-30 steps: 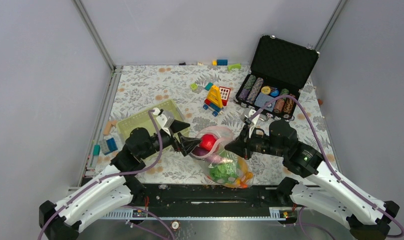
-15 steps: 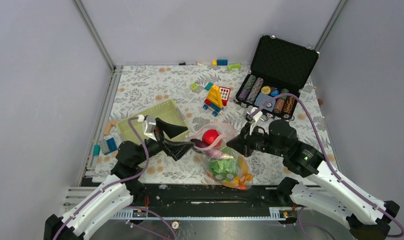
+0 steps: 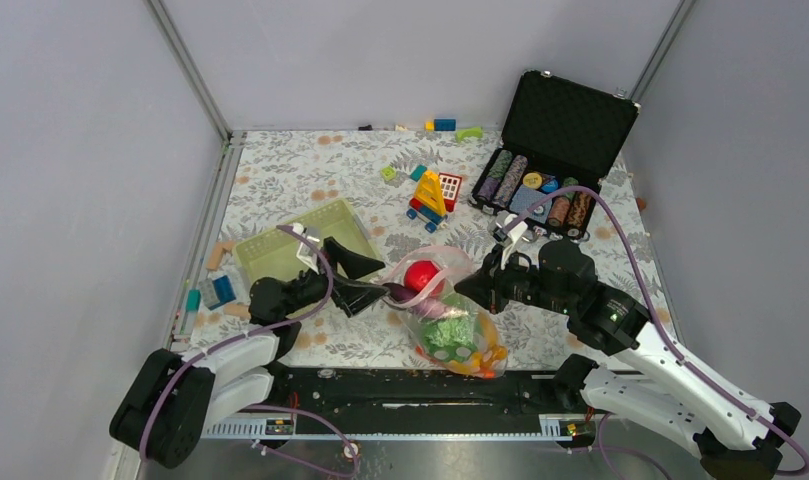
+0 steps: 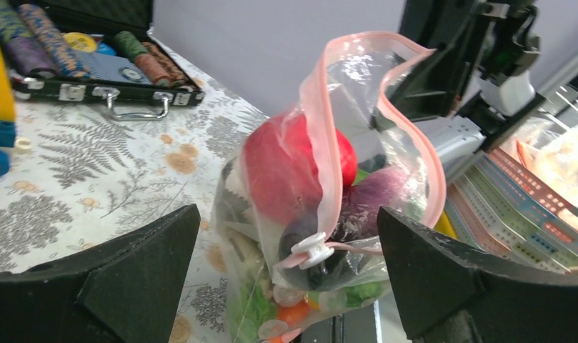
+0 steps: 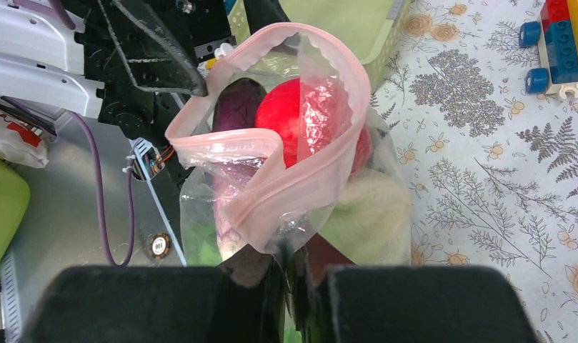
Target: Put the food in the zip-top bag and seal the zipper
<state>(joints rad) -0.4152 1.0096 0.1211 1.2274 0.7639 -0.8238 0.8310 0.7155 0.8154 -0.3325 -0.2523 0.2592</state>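
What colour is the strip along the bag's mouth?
Pale pink. The strip shows best in the right wrist view.

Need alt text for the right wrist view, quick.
The right tool pinches the rim of the zip-top bag, whose pink zipper gapes open. A red round food and a purple piece sit inside; the floral table lies to the right.

White-shelled arms (image 3: 680, 385), black joints, purple cables (image 5: 101, 200) looping along each, matte black wedge-shaped fingers (image 4: 128, 268)
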